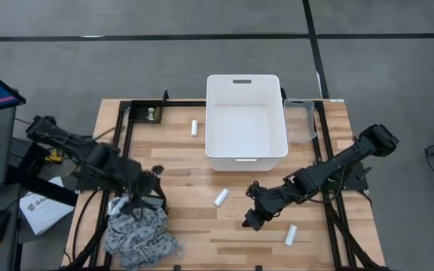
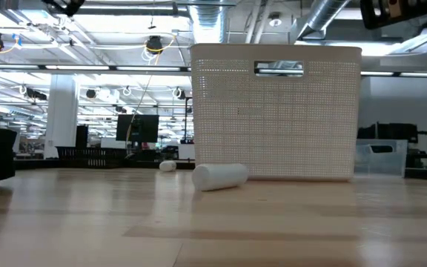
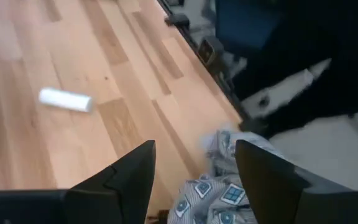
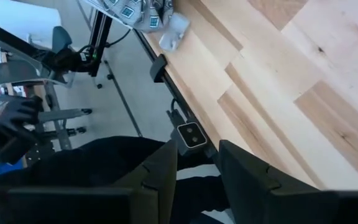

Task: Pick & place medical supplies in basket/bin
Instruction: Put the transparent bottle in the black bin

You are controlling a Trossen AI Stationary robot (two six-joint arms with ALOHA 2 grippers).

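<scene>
Grey cloth bandage (image 1: 138, 233) lies directly under left pincer (image 1: 136, 207).

Grey floor (image 1: 126, 53) crossed by dark lines. Ceiling ducts (image 2: 332, 18) and strip lights overhead. Dark monitor (image 2: 138, 127) far behind table.

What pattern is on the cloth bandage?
Grey with small blue-and-white squares on the bandage; clearest in the left wrist view.
</scene>
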